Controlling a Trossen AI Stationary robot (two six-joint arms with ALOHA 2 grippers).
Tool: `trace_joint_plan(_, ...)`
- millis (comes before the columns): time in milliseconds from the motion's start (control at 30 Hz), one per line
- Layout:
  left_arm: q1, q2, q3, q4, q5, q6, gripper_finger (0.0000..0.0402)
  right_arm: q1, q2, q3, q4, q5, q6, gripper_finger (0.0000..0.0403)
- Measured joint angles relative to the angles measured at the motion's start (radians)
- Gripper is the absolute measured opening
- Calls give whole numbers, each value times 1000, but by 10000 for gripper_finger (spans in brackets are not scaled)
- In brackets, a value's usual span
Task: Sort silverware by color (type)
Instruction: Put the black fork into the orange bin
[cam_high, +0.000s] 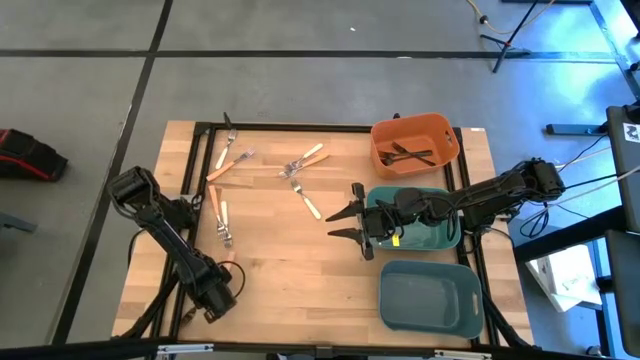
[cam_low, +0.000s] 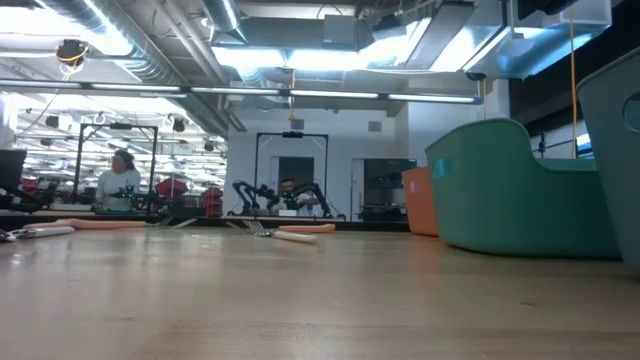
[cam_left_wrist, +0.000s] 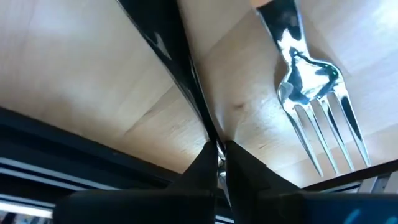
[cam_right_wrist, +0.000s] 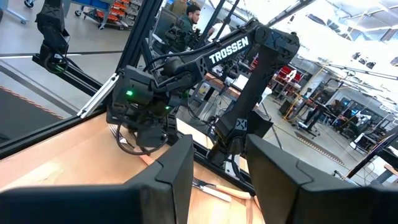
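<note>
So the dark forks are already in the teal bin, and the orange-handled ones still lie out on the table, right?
Not quite. The high view shows the dark forks lying in the orange bin, not the teal bin. The orange-handled forks do lie out on the table.

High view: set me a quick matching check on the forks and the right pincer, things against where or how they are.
Things:
1. dark forks
2. orange-handled forks
3. right pincer

Places or states:
A. open, beside the teal bin
B. inside the orange bin
C. lying on the table

Pairs: 1-B, 2-C, 3-A
</note>
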Motion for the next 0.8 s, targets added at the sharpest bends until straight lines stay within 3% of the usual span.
trace_joint_plan(167, 0, -12, -2, -12, 24, -30, 13, 0, 0, 0, 0, 0, 0, 143)
trace_joint_plan(500, -3, -180, -8, -135, -61, -45, 13, 0, 0, 0, 0, 0, 0, 143)
trace_joint_plan(800, -11, -284, -6, -145, -230, -50, 13, 0, 0, 0, -1, 0, 0, 143)
